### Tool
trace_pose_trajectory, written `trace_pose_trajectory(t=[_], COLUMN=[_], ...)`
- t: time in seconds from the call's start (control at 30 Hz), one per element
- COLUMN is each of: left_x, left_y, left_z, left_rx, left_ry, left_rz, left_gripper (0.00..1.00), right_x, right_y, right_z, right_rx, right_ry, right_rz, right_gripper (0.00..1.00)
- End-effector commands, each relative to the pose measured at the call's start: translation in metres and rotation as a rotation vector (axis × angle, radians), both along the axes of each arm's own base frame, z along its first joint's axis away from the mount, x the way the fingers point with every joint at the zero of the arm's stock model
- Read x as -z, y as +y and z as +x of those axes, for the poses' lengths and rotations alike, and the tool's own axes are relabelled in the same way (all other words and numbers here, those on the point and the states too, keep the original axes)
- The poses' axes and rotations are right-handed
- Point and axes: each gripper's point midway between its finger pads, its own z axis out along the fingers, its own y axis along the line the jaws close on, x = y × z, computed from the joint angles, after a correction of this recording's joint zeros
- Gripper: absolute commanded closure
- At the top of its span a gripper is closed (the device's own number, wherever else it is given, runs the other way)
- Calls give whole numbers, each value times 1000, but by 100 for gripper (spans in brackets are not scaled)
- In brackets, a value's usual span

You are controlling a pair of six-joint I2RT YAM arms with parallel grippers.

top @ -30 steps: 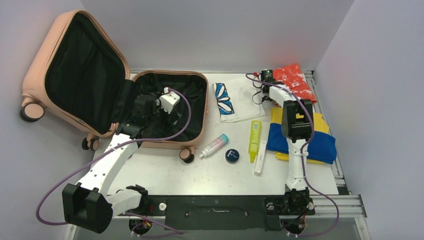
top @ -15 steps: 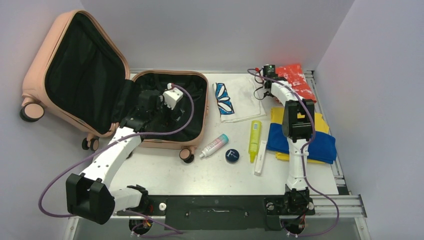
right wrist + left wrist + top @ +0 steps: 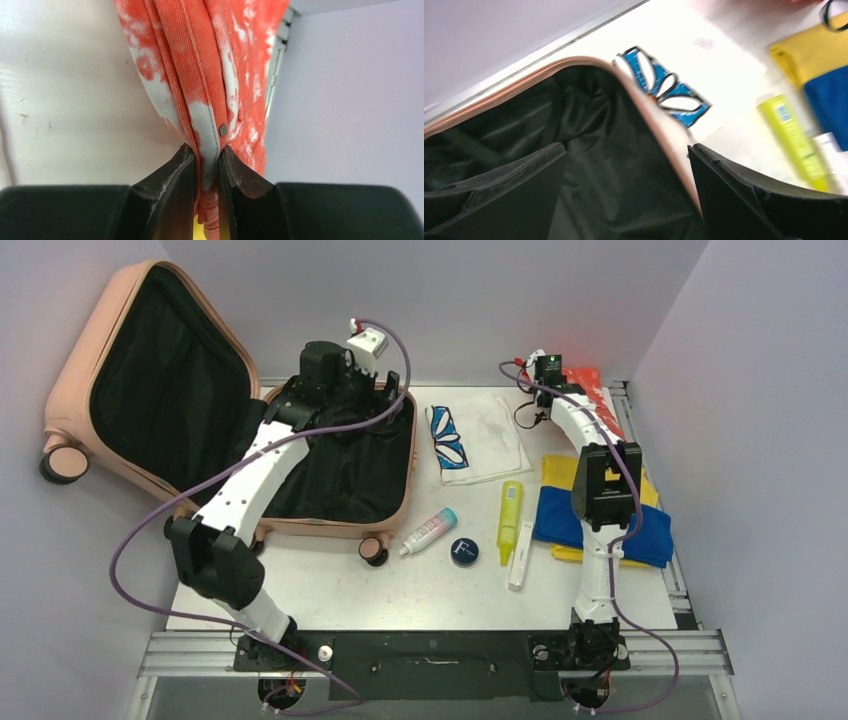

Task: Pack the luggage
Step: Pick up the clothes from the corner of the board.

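The salmon-pink luggage lies open at the back left, its black-lined lid leaning on the wall and its lined lower half flat on the table. My left gripper is open and empty above the back rim of that lower half. The left wrist view shows the pink rim and black lining between the spread fingers. My right gripper is at the back right, shut on a red-and-white garment. In the right wrist view a fold of that garment is pinched between the fingertips.
A white cloth with a blue flower print lies right of the luggage. A pink-and-teal tube, a round dark tin, a yellow tube and a white stick lie mid-table. Folded blue and yellow clothes lie at right.
My left arm has risen out of the lower half of the luggage and swung toward its back rim. My right gripper has risen, lifting the red garment.
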Motion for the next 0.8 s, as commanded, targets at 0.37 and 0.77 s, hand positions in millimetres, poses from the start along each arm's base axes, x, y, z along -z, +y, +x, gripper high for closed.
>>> trace_pose_trajectory(t=[0.37, 0.77], left_x=[13, 83], left_y=[-144, -210], left_z=[10, 14], left_rx=[238, 237], left_ry=[623, 893], left_rz=[-673, -776], left_gripper=[4, 4], right_x=[-132, -116], right_y=[25, 40], right_z=[-49, -117], right_rx=[-210, -349], right_ry=[-343, -360], right_rz=[40, 94], right_gripper=[95, 95])
